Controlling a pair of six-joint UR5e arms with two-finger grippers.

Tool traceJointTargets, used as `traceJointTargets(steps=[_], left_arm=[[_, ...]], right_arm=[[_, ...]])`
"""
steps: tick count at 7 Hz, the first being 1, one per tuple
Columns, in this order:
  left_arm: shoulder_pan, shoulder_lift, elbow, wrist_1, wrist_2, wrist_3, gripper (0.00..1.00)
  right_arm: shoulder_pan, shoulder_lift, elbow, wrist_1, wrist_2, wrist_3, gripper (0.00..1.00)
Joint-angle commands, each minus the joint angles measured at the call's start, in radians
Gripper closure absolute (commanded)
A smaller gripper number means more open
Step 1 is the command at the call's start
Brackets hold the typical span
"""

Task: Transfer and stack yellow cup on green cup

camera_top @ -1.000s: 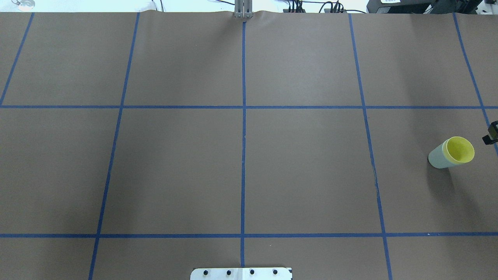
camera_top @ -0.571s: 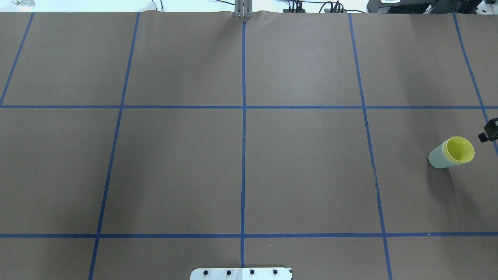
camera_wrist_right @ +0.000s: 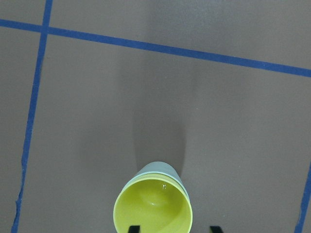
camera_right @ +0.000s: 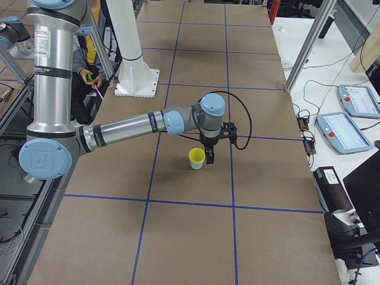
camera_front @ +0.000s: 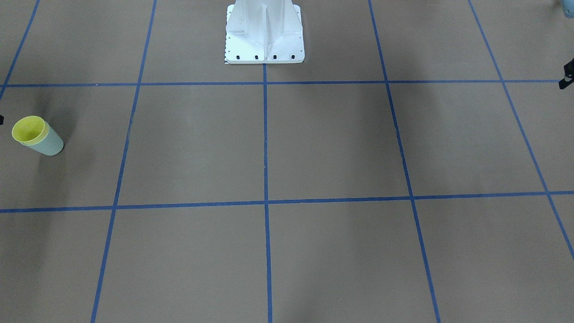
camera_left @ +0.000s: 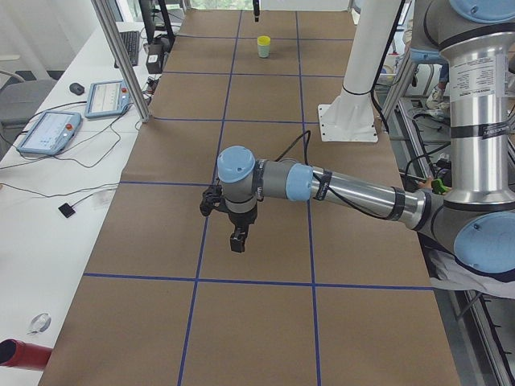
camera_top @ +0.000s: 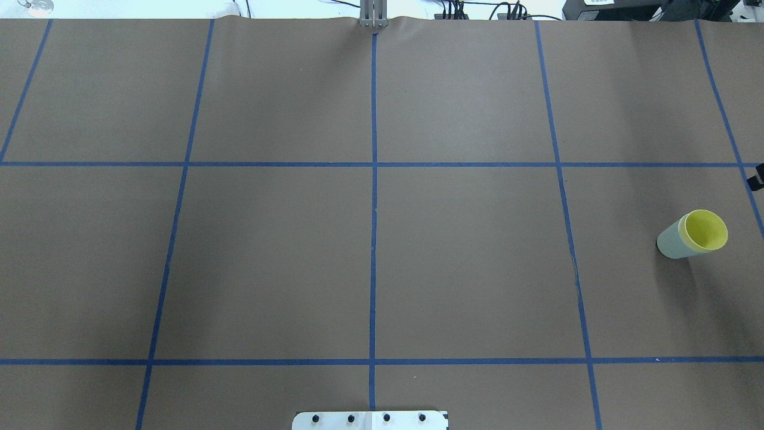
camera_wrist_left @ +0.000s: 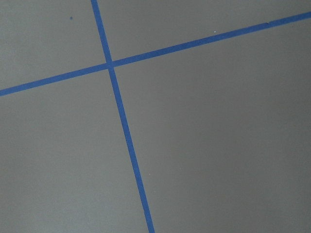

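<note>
On the table (camera_top: 268,257), the yellow cup (camera_wrist_right: 153,213) sat nested inside the green cup (camera_top: 671,242), upright at the robot's right end. The right jaws stood apart and empty, raised above the stack; a sideways move would pass above the rim. The left jaws were wide open.

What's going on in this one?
The yellow cup sits nested in the green cup, upright on the table on the robot's right side, so the stack looks done. The right pincer is open above the cups and holds nothing. The left pincer hangs over bare table far from them; it is wide open.
</note>
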Motion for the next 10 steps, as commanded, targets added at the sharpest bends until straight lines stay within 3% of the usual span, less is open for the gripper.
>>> traceJointTargets(steps=[1, 3, 5, 10], left_arm=[[0.000, 0.006, 0.007, 0.000, 0.001, 0.000, 0.00], [0.000, 0.008, 0.009, 0.000, 0.003, 0.000, 0.00], [-0.011, 0.008, 0.024, 0.000, 0.003, -0.005, 0.00], [-0.103, 0.058, 0.069, -0.005, 0.000, 0.005, 0.00]], right_arm=[[0.139, 0.008, -0.064, -0.062, -0.055, -0.218, 0.00], [0.250, -0.052, -0.140, -0.065, -0.080, -0.336, 0.00], [0.263, -0.103, -0.151, -0.018, -0.080, -0.332, 0.00], [0.263, -0.102, -0.176, -0.016, -0.078, -0.332, 0.00]])
